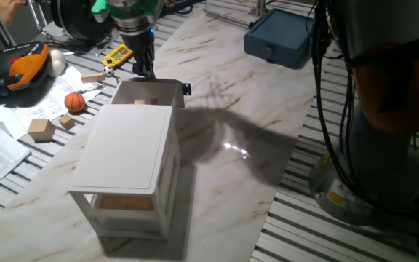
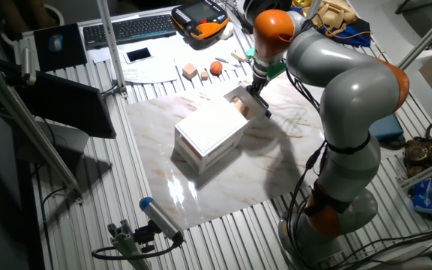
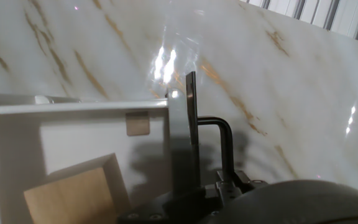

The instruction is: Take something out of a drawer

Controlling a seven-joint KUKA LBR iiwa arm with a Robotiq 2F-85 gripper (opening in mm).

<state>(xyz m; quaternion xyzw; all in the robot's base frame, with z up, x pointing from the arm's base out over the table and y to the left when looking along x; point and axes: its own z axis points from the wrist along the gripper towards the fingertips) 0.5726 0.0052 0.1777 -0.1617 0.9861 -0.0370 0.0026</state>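
Your block (image 3: 73, 196) lies inside the open drawer (image 1: 167, 89), on its white floor, toward the near-left corner in the hand view; from one fixed view you see only a sliver of tan (image 1: 145, 102) just past the cabinet (image 1: 126, 145) top. The drawer is pulled out from the top of the cabinet, its black handle (image 1: 186, 89) sticking out at the front.

The gripper (image 1: 145, 68) hangs over the drawer's far end, fingers pointing down. In the hand view, one dark finger (image 3: 183, 137) stands right against the drawer's front wall, beside the handle (image 3: 221, 140). You cannot tell how wide the jaws stand (the other finger is not visible); the block sits apart from the finger.

Beyond the marble mat (image 1: 268, 109), an orange ball (image 1: 75, 102) and small cubes (image 1: 41, 129) lie on the slatted table (image 1: 384, 233).
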